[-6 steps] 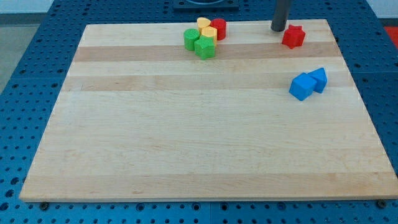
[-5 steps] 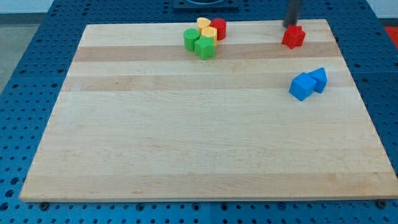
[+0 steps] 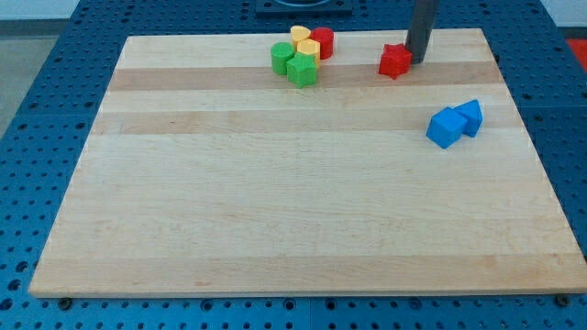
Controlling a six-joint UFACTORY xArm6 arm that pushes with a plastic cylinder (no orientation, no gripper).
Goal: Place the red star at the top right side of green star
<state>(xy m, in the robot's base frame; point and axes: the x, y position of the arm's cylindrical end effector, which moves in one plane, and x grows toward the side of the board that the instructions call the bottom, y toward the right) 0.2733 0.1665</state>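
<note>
Near the wooden board's (image 3: 275, 202) top edge, my tip (image 3: 417, 60) (a bare rod, no pincer) touches the red star block's (image 3: 395, 61) right side; next, push leftward toward the green star block (image 3: 302, 71).

Readable text: none anywhere in the view.
Pale wooden board (image 3: 293, 202): bare grain, no lettering or numbers.
Small coloured blocks: plain faces, no marks.
Blue perforated table (image 3: 37, 137): holes only, no signs.

Straight dark grey rod, round and smooth, plain, without visible markings, ending in my tip (image 3: 417, 60), blunt and flat.
</note>
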